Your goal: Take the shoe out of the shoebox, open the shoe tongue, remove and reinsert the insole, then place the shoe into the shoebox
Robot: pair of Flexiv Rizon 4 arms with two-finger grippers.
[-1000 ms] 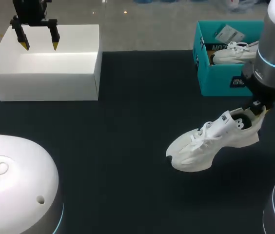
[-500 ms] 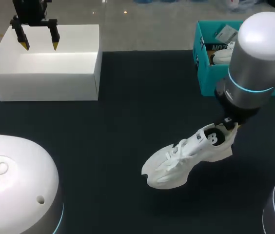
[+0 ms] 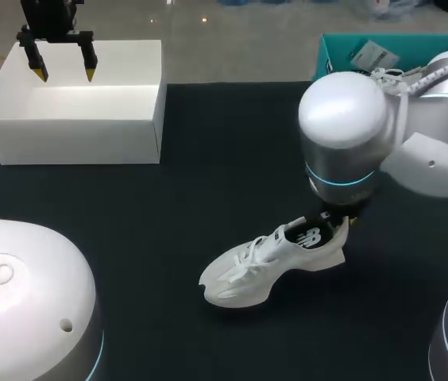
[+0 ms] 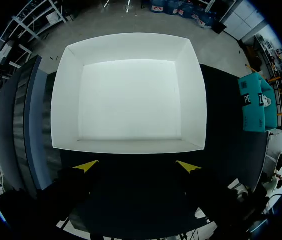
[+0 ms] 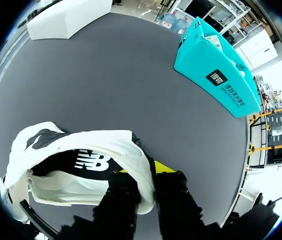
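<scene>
Head view, left hand: your left hand [image 3: 65, 73] hangs released above the white box [image 3: 73, 119], fingers spread.
Head view, right hand: your right hand [image 3: 337, 220] grasps the shoe [image 3: 264, 258] by its heel, out over the black tabletop [image 3: 208, 182] and well apart from the teal shoebox [image 3: 329, 59].
Left wrist view: left hand [image 4: 137, 166] open with nothing between its tips; the white box [image 4: 191, 100] is just ahead.
Right wrist view: right hand [image 5: 143, 175] clenched on the heel collar of the shoe [image 5: 81, 150], one finger inside and one outside; the shoebox [image 5: 218, 70] lies well ahead.

The left gripper [image 3: 66, 75] is hanging with its fingers wide apart. The right gripper [image 5: 148, 175] is pointing down, pinching the shoe's [image 3: 264, 266] heel edge between its fingers.
</scene>
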